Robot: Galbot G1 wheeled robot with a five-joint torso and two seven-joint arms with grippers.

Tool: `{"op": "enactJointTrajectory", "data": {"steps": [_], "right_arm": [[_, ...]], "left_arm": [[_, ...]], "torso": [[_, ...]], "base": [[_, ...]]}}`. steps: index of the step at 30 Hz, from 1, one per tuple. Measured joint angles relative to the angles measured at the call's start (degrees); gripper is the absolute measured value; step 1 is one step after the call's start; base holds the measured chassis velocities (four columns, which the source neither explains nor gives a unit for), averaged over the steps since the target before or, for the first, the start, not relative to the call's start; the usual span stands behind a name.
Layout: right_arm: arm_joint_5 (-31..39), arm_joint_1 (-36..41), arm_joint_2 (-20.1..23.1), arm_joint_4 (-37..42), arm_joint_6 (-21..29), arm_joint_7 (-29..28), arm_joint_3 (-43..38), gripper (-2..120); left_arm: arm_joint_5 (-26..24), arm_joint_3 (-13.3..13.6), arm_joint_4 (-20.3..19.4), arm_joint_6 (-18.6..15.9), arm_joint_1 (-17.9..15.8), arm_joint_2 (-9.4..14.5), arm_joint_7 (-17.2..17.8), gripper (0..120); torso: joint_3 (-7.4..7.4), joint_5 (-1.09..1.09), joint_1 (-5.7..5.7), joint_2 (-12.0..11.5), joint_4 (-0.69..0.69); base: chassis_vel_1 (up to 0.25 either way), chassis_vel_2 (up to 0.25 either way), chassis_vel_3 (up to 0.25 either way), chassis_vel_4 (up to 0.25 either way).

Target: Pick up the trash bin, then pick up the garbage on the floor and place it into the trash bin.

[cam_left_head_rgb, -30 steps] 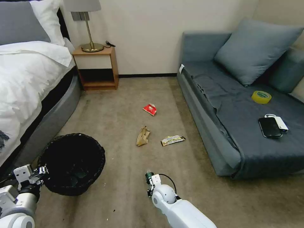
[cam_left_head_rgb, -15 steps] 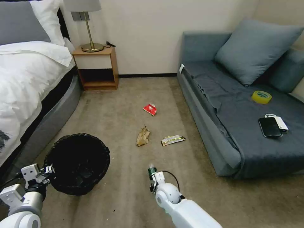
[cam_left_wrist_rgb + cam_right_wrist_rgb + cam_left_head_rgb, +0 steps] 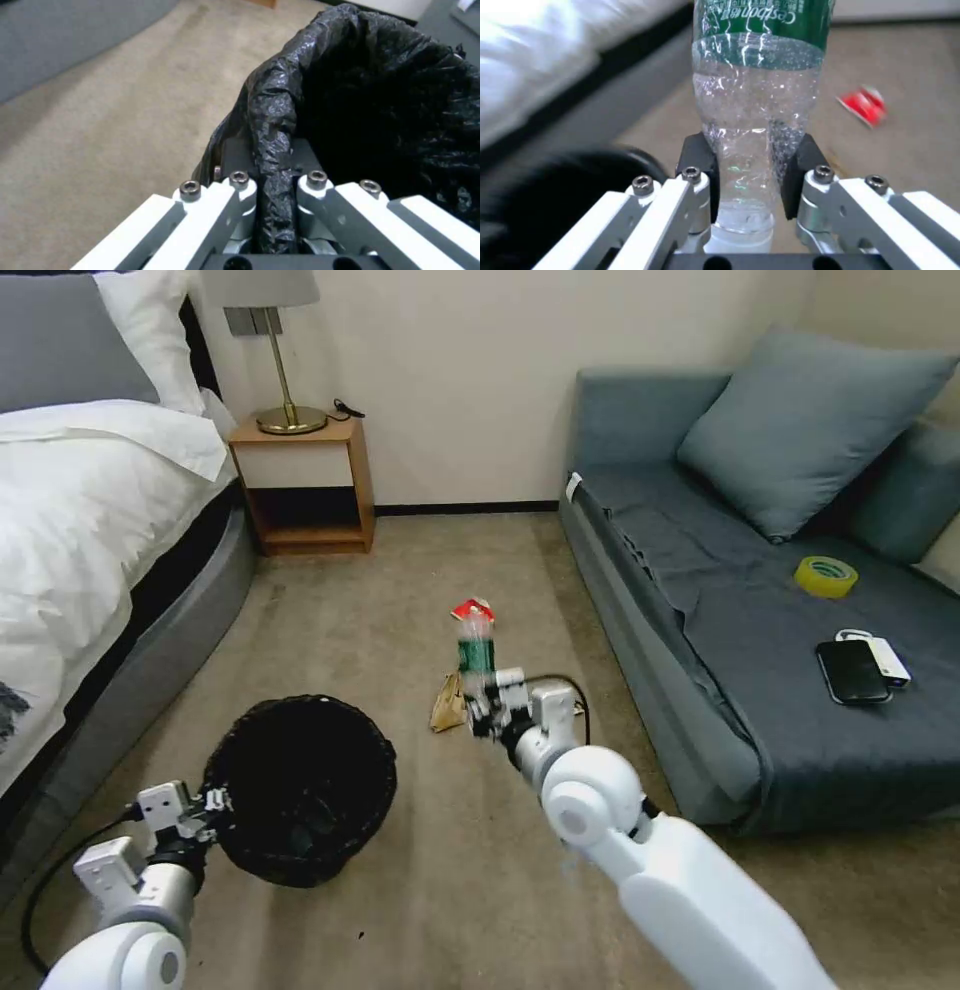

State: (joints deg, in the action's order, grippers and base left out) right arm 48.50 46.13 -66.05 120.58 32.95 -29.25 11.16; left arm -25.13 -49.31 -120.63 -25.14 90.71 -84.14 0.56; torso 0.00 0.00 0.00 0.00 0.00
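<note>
Bottle (image 3: 476, 642): clear, green label, held nearly level above the carpet (image 3: 380, 600) in our right pincer (image 3: 484, 702), in front of the sofa (image 3: 700, 670). In the right wrist view the two dark pads (image 3: 698, 157) clamp its narrow clear end, with the bottle (image 3: 758, 93) pointing straight out between them. We judge it empty and light; the thin wall looks slightly pinched at the pads, so it is soft and likely slick. The narrow part near the neck seems the sound place to hold, being stiffer than the body.

Bin (image 3: 305, 785): black bag folded over the rim, low and to the left of the bottle, well apart from it. Our left pincer (image 3: 205, 800) is closed on the near rim; the left wrist view shows a fold of bag (image 3: 272, 157) squeezed between its fingers. We judge the bag slippery and the bin light. Whether the hard rim is in the grip too, we cannot tell.

Remaining litter on the carpet: brown paper bag (image 3: 448, 702) just beside the right pincer, and a red packet (image 3: 468, 612) beyond the bottle. Paper is crushable and easy to pinch at a ridge; the packet is thin and flat, so probably harder to lift.

Judgement: bin in hand, first item lifted, not yet over the bin.
</note>
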Motion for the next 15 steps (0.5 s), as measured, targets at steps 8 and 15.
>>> {"op": "enactJointTrajectory", "data": {"steps": [8,15], "right_arm": [[-10.49,2.25,-0.28,2.96,-7.43,9.68,6.23,20],[-16.16,2.36,-1.08,0.45,-11.62,15.23,12.92,20]], "left_arm": [[2.21,3.47,0.40,0.60,-0.13,-1.09,0.14,4],[2.45,5.50,-0.38,0.01,-0.31,-1.67,0.16,4]], "torso": [[0.00,0.00,0.00,0.00,0.00],[0.00,-0.01,0.00,0.00,0.00]], "base": [[0.000,0.000,0.000,0.000],[0.000,0.000,0.000,0.000]]}}
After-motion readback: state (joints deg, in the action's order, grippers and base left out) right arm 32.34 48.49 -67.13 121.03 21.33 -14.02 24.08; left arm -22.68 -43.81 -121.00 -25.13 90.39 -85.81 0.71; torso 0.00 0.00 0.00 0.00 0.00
